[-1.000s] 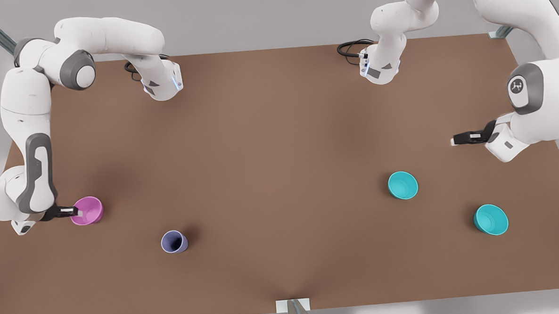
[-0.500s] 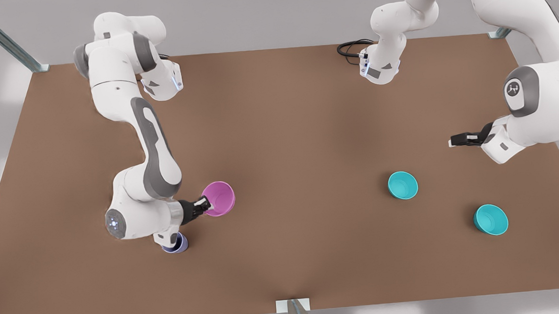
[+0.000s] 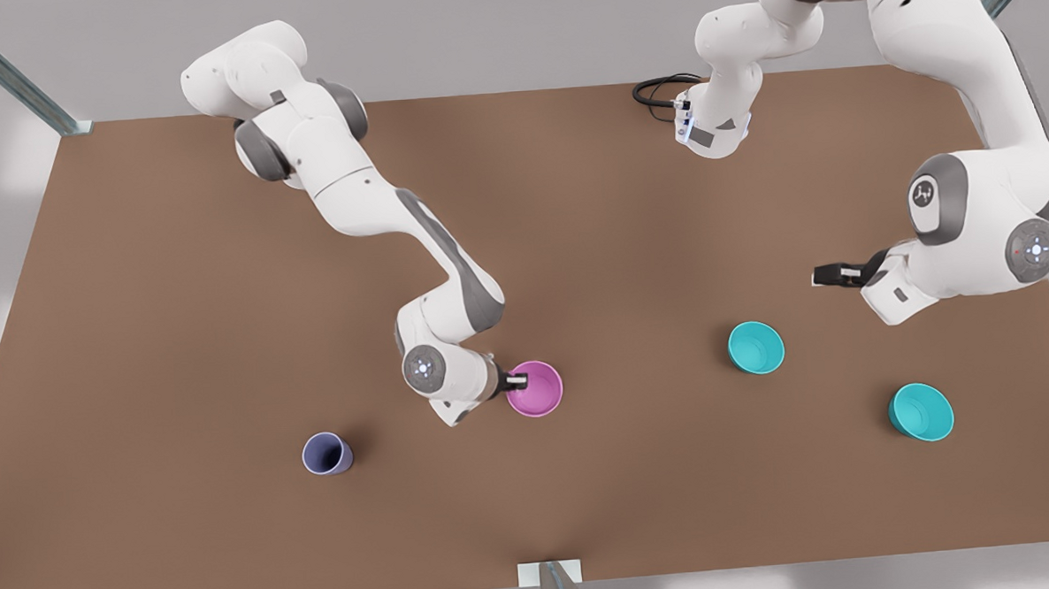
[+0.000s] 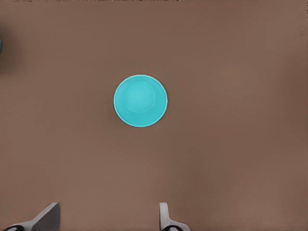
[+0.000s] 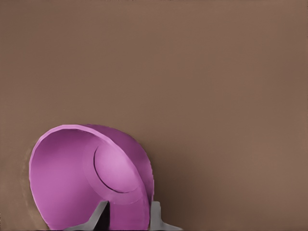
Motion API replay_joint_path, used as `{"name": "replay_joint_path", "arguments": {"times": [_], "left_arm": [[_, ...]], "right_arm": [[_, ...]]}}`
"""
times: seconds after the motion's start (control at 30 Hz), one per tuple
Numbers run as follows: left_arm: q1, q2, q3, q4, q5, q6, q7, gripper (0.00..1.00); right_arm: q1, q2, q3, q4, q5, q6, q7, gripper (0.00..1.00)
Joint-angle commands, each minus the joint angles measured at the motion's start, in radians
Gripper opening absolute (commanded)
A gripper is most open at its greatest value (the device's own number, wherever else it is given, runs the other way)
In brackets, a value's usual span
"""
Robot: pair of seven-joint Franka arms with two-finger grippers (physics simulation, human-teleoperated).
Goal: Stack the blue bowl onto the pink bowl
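Two arms are mine, over a wide brown table [image 3: 224, 299]. Largest in sight is my right arm, reaching in from the front view's left; its gripper [image 3: 519, 382] is clamped on the rim of the pink bowl [image 3: 536, 389], one finger inside the wall and one outside, as the right wrist view shows with the pink bowl [image 5: 89, 175] between the fingertips [image 5: 155, 211]. That bowl sits near the middle of the table; whether it rests on the surface or hangs just above it I cannot tell.

My left arm stands at the front view's right, its gripper [image 3: 829, 275] spread wide and holding nothing, up over the table beyond the blue bowl [image 3: 756, 347]. From the left wrist view that blue bowl [image 4: 140, 100] lies upright, ahead of my parted fingers [image 4: 164, 214], well apart from them.

Smaller things: the twin turquoise bowl [image 3: 921, 412] nearer the table's edge, and the lavender cup [image 3: 326, 454] on the other side.

As I judge it, the pink bowl is being placed as a base; the blue bowl is ungrasped, so picking, carrying and stacking all remain.
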Motion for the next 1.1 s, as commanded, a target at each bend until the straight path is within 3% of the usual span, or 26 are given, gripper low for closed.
{"name": "replay_joint_path", "arguments": {"times": [0.0, 0.17, 0.23, 0.33, 0.43, 0.5, 0.53, 0.63, 0.77, 0.8, 0.83, 0.93, 1.07], "left_arm": [[-0.017, 0.049, -0.001, 0.002, 0.002, 0.09, 0.012, 1.0], [-0.006, 0.236, 0.001, 0.022, -0.051, 0.255, 0.012, 1.0], [-0.009, 0.236, 0.002, -0.05, -0.052, 0.372, 0.018, 1.0], [0.003, 0.273, 0.002, -0.125, -0.127, 0.465, 0.076, 1.0], [0.002, 0.308, 0.002, -0.127, -0.129, 0.561, 0.076, 1.0], [0.011, 0.339, 0.002, -0.127, -0.127, 0.563, 0.078, 1.0], [0.017, 0.339, 0.004, -0.127, -0.127, 0.563, 0.079, 1.0], [0.017, 0.359, 0.004, -0.153, -0.126, 0.56, 0.078, 1.0], [0.022, 0.368, 0.004, -0.161, -0.126, 0.558, 0.078, 0.99], [0.023, 0.368, 0.004, -0.164, -0.126, 0.558, 0.078, 0.64], [0.022, 0.367, 0.004, -0.164, -0.126, 0.558, 0.074, 0.44], [0.023, 0.364, 0.004, -0.162, -0.127, 0.56, 0.067, 0.22], [0.006, 0.364, 0.002, -0.159, -0.126, 0.561, 0.048, 0.21]], "right_arm": [[0.005, 0.003, 0.002, 0.003, -0.004, 0.098, 0.618, 1.0], [0.0, 0.0, -0.001, 0.049, 0.01, 0.135, 0.616, 1.0], [-0.078, -0.054, 0.003, 0.049, 0.008, 0.028, 0.598, 1.0], [-0.233, -0.131, -0.009, 0.037, -0.017, -0.389, 0.333, 1.0], [-0.465, -0.22, -0.023, 0.031, -0.271, -0.762, -0.307, 1.0], [-0.664, -0.255, -0.023, 0.06, -0.441, -0.776, -0.72, 1.0], [-0.661, -0.33, -0.021, 0.081, -0.5, -0.781, -0.758, 1.0], [-0.606, -0.54, -0.009, 0.038, -0.498, -0.878, -0.745, 1.0], [-0.597, -0.764, 0.052, -0.215, -0.503, -0.72, -0.657, 1.0], [-0.597, -0.795, 0.059, -0.267, -0.504, -0.686, -0.643, 1.0], [-0.597, -0.835, 0.062, -0.334, -0.506, -0.628, -0.643, 1.0], [-0.597, -0.847, 0.08, -0.363, -0.509, -0.595, -0.628, 1.0], [-0.584, -0.815, 0.077, -0.342, -0.537, -0.615, -0.625, 1.0]]}}
